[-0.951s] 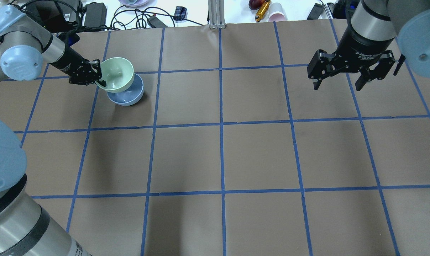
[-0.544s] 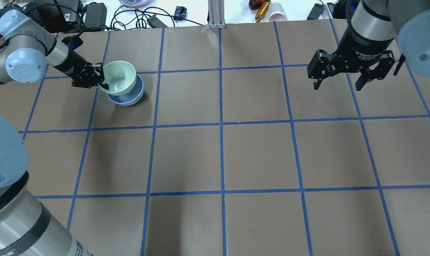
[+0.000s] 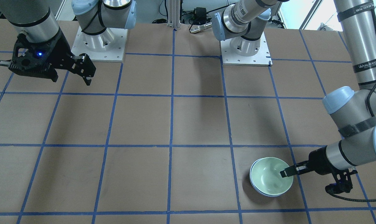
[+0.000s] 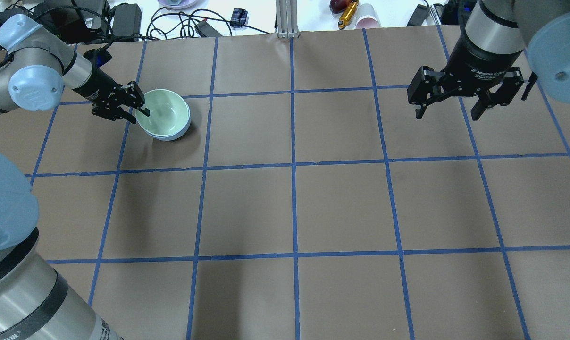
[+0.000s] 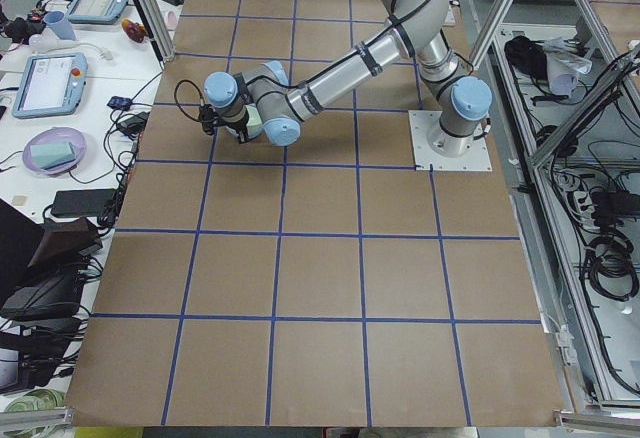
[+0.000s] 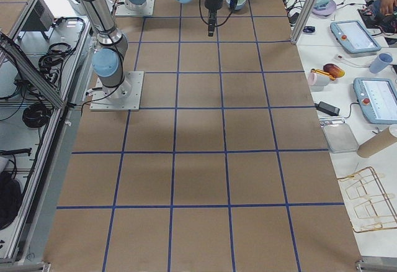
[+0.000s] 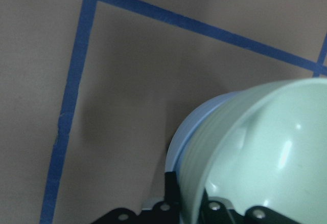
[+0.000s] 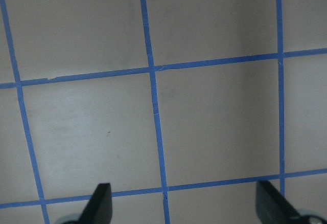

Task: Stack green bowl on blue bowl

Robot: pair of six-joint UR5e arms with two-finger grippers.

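The green bowl [image 4: 164, 112] sits nested in the blue bowl [image 4: 168, 138], far left.
The left gripper [image 4: 140, 117] straddles the green rim, fingers apart; the right gripper [image 4: 448, 115] hangs spread wide.

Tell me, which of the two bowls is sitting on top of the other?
The green bowl is on top. It nests inside the blue bowl, of which only a thin crescent of rim shows beneath it.

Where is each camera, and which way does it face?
Front-facing: across table, facing bases; left hand at green bowl.
Overhead: behind robot, looking down; left arm, right hand.
Exterior left: left end; left arm near.
Exterior right: right end; right arm near.
Left wrist: down on green bowl in blue bowl.
Right wrist: down on table; fingertips.
Front-facing, overhead share both bowls.
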